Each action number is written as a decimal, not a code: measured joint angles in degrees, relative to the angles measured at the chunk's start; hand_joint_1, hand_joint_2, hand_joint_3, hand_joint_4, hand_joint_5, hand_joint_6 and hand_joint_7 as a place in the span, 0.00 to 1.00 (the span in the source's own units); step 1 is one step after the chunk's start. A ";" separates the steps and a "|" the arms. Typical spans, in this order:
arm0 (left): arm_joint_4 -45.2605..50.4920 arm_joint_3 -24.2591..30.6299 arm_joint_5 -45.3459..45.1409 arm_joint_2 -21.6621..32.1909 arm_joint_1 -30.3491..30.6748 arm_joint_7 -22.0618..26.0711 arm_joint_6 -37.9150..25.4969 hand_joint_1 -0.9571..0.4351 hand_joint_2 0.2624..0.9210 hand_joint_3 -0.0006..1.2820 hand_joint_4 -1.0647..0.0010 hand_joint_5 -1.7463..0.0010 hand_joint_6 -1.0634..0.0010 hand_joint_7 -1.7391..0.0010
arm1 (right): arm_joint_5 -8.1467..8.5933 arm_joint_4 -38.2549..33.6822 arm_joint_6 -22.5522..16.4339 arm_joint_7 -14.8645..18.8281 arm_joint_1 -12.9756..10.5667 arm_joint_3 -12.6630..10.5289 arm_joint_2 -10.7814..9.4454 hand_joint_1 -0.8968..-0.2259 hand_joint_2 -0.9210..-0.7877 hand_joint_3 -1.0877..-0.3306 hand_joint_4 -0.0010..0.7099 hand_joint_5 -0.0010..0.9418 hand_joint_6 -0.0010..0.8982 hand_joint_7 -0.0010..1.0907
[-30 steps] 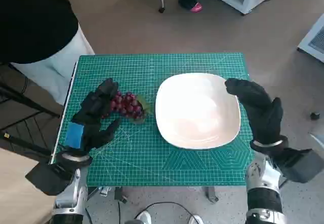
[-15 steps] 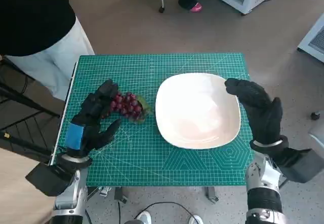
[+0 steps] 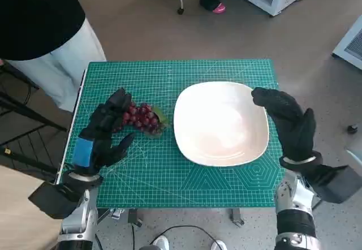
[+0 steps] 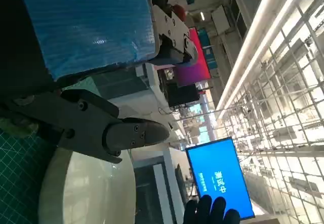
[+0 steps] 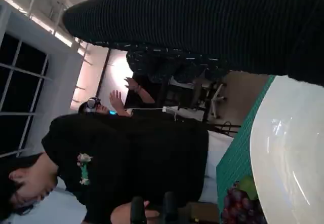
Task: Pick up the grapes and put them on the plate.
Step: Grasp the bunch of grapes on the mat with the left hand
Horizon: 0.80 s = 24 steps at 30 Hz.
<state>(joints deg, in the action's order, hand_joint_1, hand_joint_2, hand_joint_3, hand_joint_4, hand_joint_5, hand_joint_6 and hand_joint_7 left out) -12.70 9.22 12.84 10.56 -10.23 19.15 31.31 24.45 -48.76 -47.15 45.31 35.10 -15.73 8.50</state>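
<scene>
One bunch of grapes [image 3: 141, 118] at frame centre-left, on green mat [image 3: 169, 171] (beside plate [image 3: 220, 123]). Left hand [image 3: 102, 131] above grapes, empty. Right hand [image 3: 288, 123] spread, empty, at plate's right rim.

The left hand [image 4: 86, 57] fills the upper left of the frame, its back covered by a wide patch of blue tape [image 4: 86, 24]. Below the tape, its black fingers [image 4: 126, 133] reach toward the centre, spread and holding nothing. The smooth white plate [image 4: 86, 193] curves across the lower left, beside a strip of green gridded cutting mat [image 4: 15, 158] at the left edge. At the bottom centre, the fingertips of the right hand [image 4: 210, 211] in its black knitted glove rise before a bright blue screen [image 4: 220, 176].
</scene>
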 measured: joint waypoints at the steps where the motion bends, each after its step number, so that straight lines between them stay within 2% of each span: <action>1: 0.00 0.00 0.00 0.00 0.00 -0.01 0.00 0.49 1.00 0.30 0.68 1.00 0.69 0.89 | 0.02 -0.02 0.03 0.01 0.02 -0.01 0.00 0.74 0.00 0.74 0.78 0.00 0.55 0.00; 24: 0.00 0.00 -0.06 0.00 -0.02 -0.25 0.00 0.49 1.00 0.29 0.68 1.00 0.69 0.89 | 0.12 -1.09 0.22 0.28 1.27 -0.18 -0.01 0.74 0.00 0.74 0.79 0.00 0.56 0.00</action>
<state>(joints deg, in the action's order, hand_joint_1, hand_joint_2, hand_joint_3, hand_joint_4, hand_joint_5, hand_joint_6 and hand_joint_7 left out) -12.70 9.22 12.79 10.56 -10.24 18.90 31.31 24.57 -49.86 -46.94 45.59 36.38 -15.91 8.49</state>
